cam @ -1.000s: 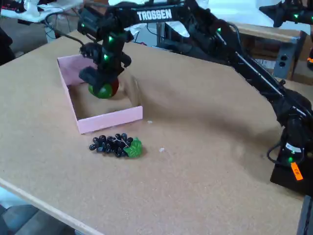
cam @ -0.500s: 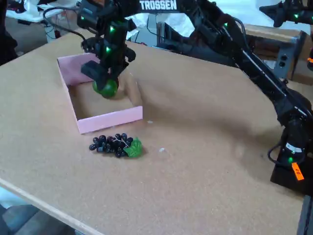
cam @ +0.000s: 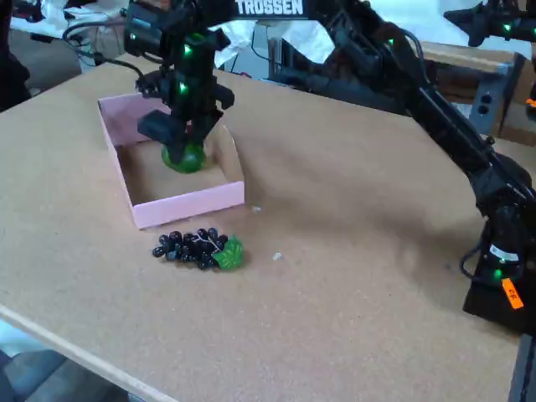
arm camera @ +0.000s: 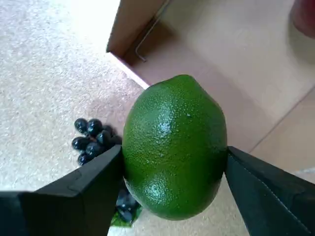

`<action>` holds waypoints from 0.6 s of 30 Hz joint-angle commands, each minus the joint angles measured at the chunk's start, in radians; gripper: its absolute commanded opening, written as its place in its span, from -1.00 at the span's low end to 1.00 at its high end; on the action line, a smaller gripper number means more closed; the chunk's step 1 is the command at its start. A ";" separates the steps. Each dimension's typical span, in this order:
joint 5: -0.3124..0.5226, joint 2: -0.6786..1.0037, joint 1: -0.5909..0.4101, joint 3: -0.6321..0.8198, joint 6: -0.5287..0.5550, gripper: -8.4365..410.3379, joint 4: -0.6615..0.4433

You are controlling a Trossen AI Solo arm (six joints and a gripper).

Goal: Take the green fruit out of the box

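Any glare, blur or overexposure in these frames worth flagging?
Wrist view: green fruit sharp with small highlights; table washed out at upper left; gripper fingers soft at the frame edge. Fixed view: generally soft, bright background blown out, box clear.

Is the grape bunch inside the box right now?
No, in the fixed view the grape bunch lies on the table, just outside the box.

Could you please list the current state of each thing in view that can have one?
hand: shut on the green fruit, a finger on either side.
green fruit: gripped, lifted above the box floor.
box: open-topped, resting on the table.
grape bunch: lying loose on the table, outside the box.
red fruit: only an edge visible, inside the box.
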 commanded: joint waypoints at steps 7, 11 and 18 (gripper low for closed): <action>0.051 -0.171 0.021 -0.220 0.028 0.10 0.022; 0.051 -0.319 0.021 -0.471 0.037 0.10 0.192; 0.050 -0.545 0.021 -0.794 0.072 0.10 0.323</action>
